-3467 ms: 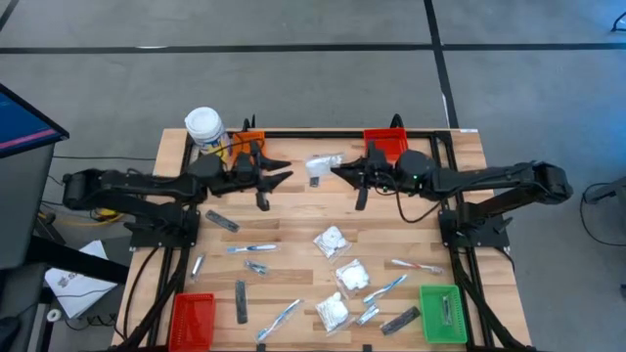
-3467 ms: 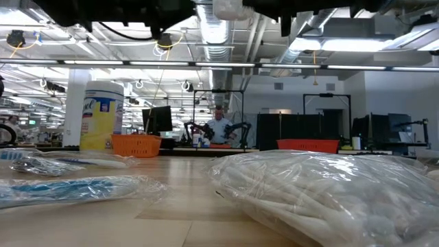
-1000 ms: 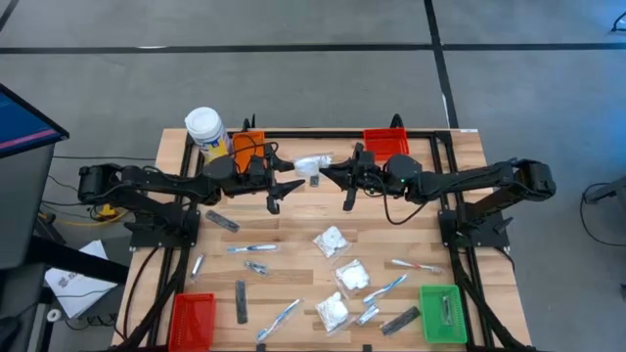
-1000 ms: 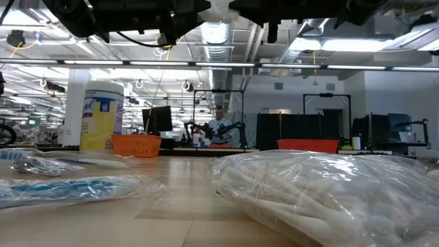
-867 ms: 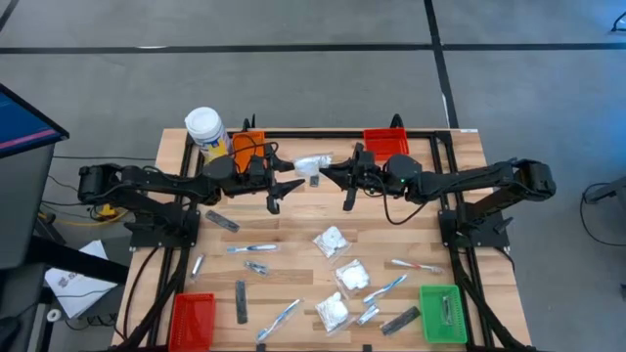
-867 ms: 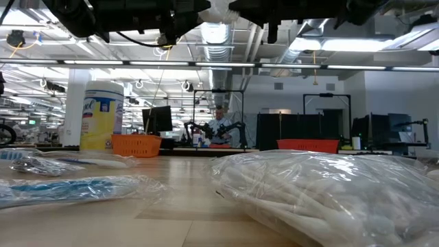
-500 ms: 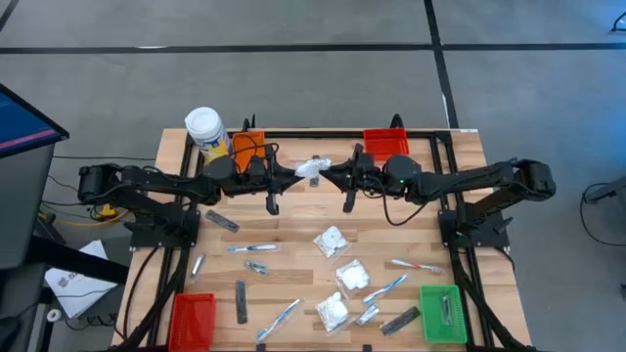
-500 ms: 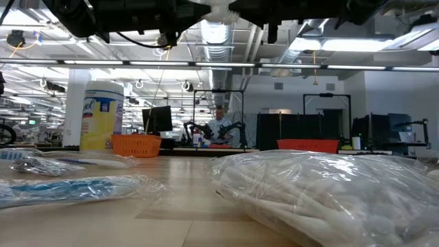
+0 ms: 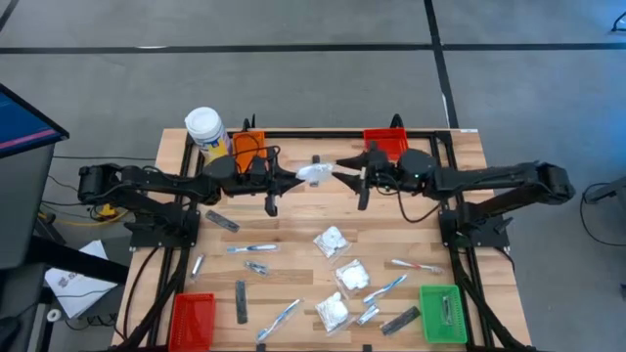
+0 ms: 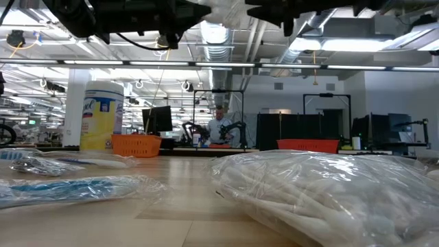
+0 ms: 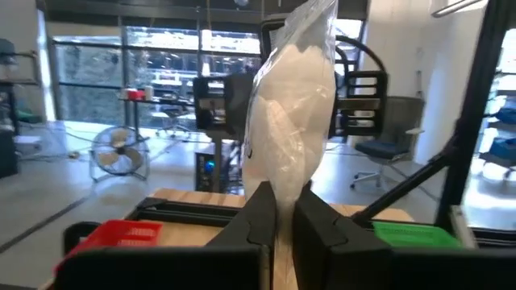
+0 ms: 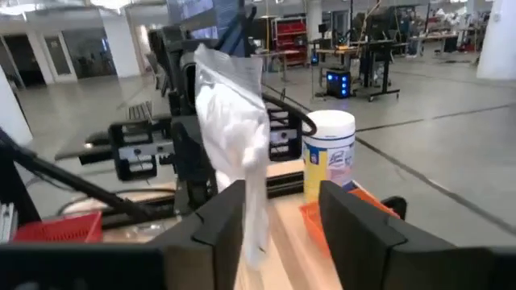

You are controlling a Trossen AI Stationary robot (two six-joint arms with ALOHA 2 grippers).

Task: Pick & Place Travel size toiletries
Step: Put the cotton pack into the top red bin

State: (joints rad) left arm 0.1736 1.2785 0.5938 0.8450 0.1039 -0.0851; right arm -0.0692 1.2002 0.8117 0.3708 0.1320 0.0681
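Handover mid-air over the far middle of the table (image 9: 293, 220). A second ago the white puffy packet (image 9: 315, 173) sat in the right gripper (image 9: 344, 166), with the left gripper (image 9: 296, 178) open beside it. Now the left gripper's fingers are clamped on the packet's lower end, seen clearly in the left wrist view, where the packet (image 11: 292, 121) stands up between the pinched fingers (image 11: 256, 221). The right gripper's fingers have spread apart; in the right wrist view the packet (image 12: 234, 137) hangs between them with daylight on both sides, so it looks released. The right arm has also pulled back slightly toward the right edge compared with half a second ago.

Meaning: the packet now belongs to the left arm, held above the table between the orange bin (image 9: 246, 145) and the red bin (image 9: 385, 143) at the far edge. Judged next: the left arm carries it to a bin, probably the orange one close by at the far left, though which bin is the target cannot be told.

The rest of the toiletries lie untouched, mostly on the near half: three more white packets (image 9: 333, 241), toothbrushes (image 9: 252, 248), dark grey bars (image 9: 241, 300). Another red bin (image 9: 192, 318) is at the near left corner, and a green bin (image 9: 442, 313) at the near right. The yellow jar (image 9: 205, 130) stands at the far left corner. Most of the task remains.
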